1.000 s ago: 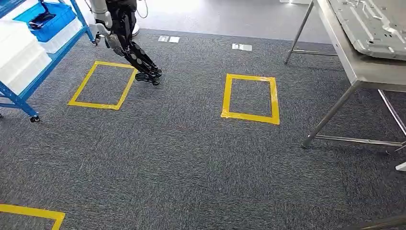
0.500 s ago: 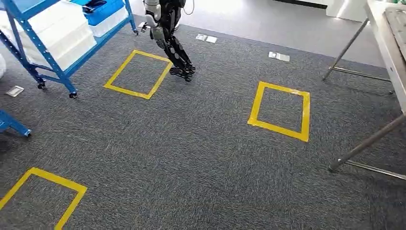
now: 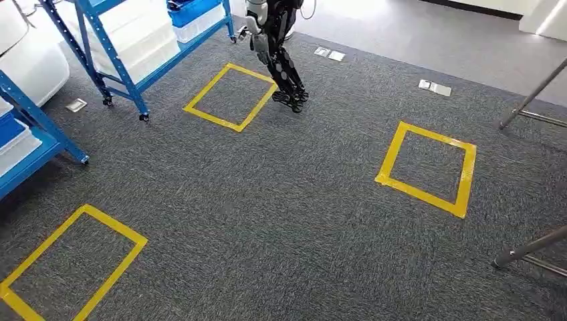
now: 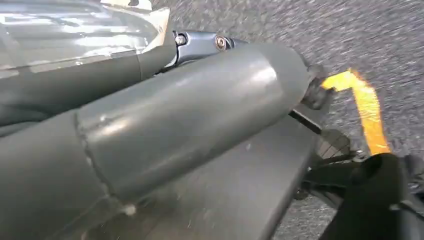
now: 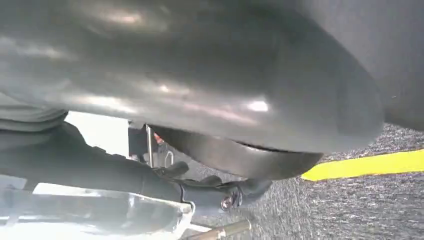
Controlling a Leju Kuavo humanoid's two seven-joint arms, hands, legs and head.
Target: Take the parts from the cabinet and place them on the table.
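Grey carpet [image 3: 287, 221] covers the floor in the head view; at its far left stands a blue rack [image 3: 127, 83] on small wheels, with white bins [image 3: 127, 40] stacked on its shelves and a blue bin [image 3: 194, 10] at its far end; something dark lies in that blue bin, too small to tell whether it is one of the parts; a second blue rack [image 3: 47, 122] stands nearer, at the left edge; at the right edge two metal legs of the table [image 3: 531, 97] slant in, well apart from the racks; the dark legs of another robot [image 3: 284, 67] stand near the far rack, just beside the corner of a yellow tape square [image 3: 211, 118]; a second tape square [image 3: 419, 197] lies to the right and a third [image 3: 114, 223] near the bottom left; small pale floor plates [image 3: 434, 87] lie on the carpet further back; the left hand [image 4: 190, 125] looms close and blurred as smooth grey shapes over carpet and a strip of yellow tape, with a shiny metal surface [image 4: 75, 30] beside it, and I cannot tell whether its fingers are spread, curled or holding anything; the right hand [image 5: 200, 75] is likewise a dark grey blur above the carpet, and its state cannot be told either.
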